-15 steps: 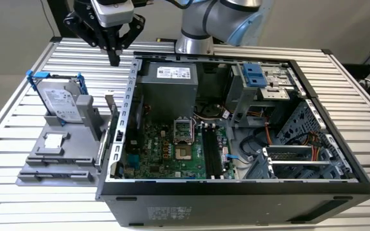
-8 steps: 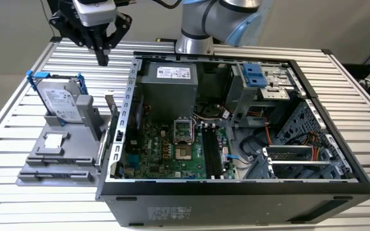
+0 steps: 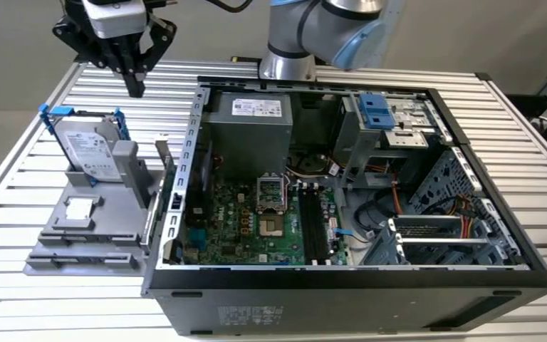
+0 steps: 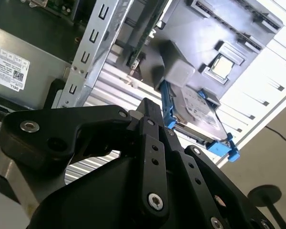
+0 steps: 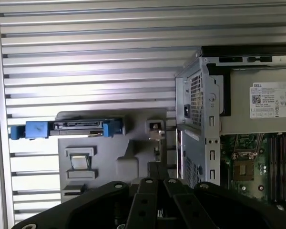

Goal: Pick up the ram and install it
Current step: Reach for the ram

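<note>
The gripper (image 3: pixel 137 87) hangs over the table (image 3: pixel 530 164) at 11 o'clock in the exterior view. Its fingers are drawn narrow, nearly together, with nothing between them. The ram (image 3: pixel 163 158) stands on edge in the grey fixture (image 3: pixel 74 239), at about 5 o'clock from the gripper and well apart from it, just beside the case (image 3: pixel 350 292) wall. A drive (image 3: pixel 88 146) in a blue bracket (image 3: pixel 57 111) stands at 9 o'clock of the ram. The black slots (image 3: pixel 313 228) lie inside the case, at 4 o'clock of the ram.

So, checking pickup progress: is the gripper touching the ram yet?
Apart. The second wrist view shows a clear gap between the gripper and the ram.
</note>
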